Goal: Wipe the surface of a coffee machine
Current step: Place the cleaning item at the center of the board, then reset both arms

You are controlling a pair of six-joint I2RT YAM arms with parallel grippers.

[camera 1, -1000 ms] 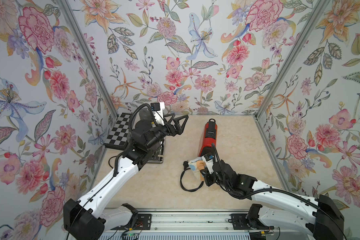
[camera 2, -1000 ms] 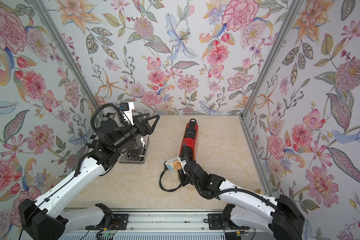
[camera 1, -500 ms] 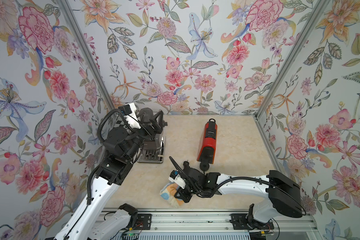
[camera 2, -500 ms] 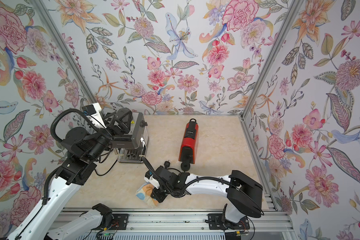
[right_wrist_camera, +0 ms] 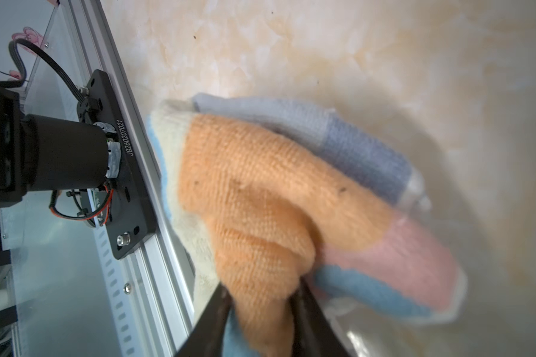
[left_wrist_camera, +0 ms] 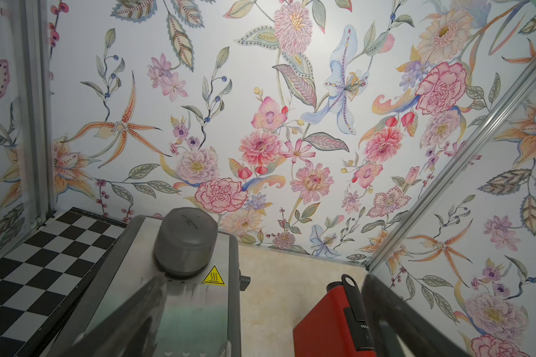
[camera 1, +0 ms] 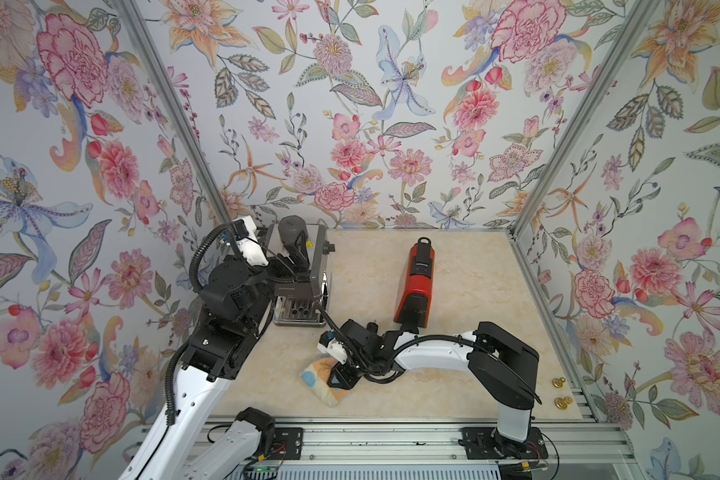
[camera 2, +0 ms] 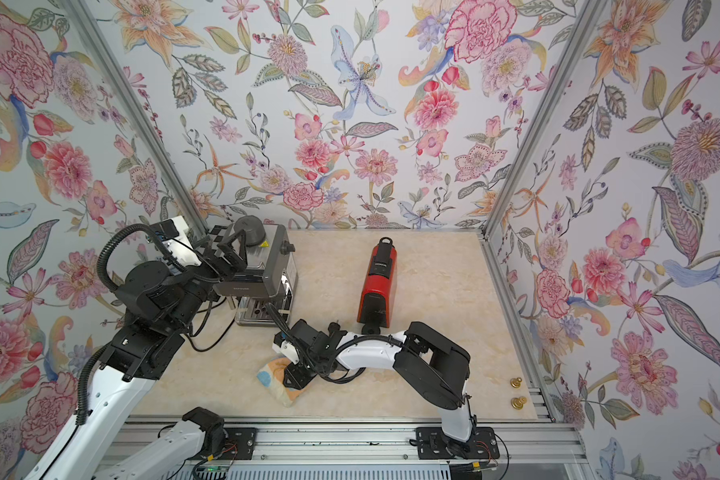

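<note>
The right gripper reached low over the marbled beige tabletop near the middle of its front edge, on a crumpled terry cloth in orange, blue, pink and cream patches. In the right wrist view its 2 black jaws sat on either side of a raised orange fold of the cloth and pinched it, while the rest of the cloth lay on the tabletop. The tall, narrow red coffee machine stood upright toward the back, about midway between the side edges, well apart from the cloth and touched by neither gripper. At the back left corner stood a boxy silver espresso machine with a round grey lid. The left gripper hung above that silver espresso machine, and the left wrist view showed its jaws spread wide with nothing between them. A black-and-white checkerboard lay just beside the silver machine, against the left edge. 2 small brass-coloured knobbed pieces sat near the front right corner.
</note>
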